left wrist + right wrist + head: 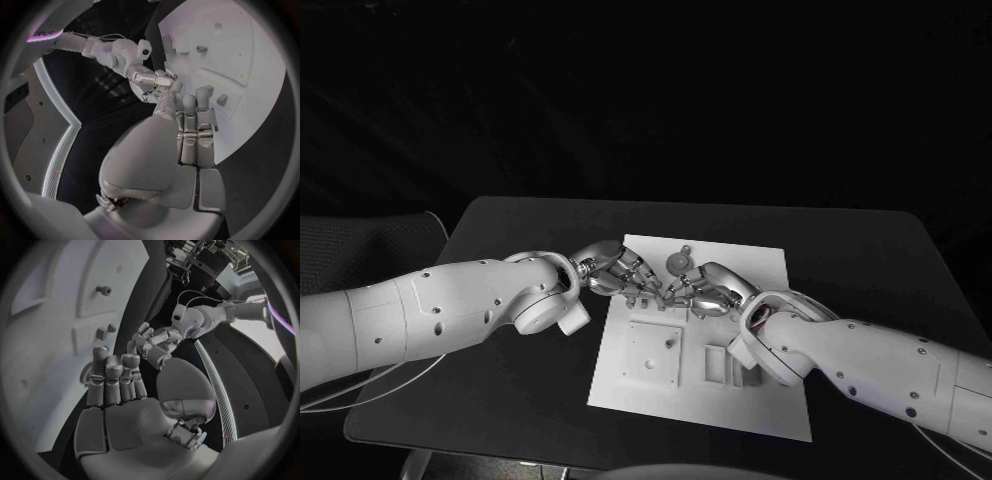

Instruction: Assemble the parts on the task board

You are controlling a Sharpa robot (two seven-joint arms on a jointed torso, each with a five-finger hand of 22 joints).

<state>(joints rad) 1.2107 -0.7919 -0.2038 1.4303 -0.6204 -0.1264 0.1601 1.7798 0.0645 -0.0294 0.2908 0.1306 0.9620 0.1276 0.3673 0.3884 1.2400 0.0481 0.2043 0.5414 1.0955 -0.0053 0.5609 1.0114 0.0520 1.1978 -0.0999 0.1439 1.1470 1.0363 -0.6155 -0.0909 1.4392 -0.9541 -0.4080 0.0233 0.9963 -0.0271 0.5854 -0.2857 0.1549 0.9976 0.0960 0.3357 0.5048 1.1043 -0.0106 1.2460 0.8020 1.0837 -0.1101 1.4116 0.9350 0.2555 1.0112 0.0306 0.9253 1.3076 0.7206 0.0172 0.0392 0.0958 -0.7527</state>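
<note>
Where both meet over the task board (733,405), left robot hand (615,270) and right robot hand (704,290) — grips indiscernible.

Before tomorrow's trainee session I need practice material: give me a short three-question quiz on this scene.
1. True or false: the left hand and right hand are both above the task board.
2. What colour is the table? A black, B white, C wooden brown.
3. Fill in: the two hands meet close together near the board's ___ end.

Key: 1 true; 2 A; 3 far.
</note>
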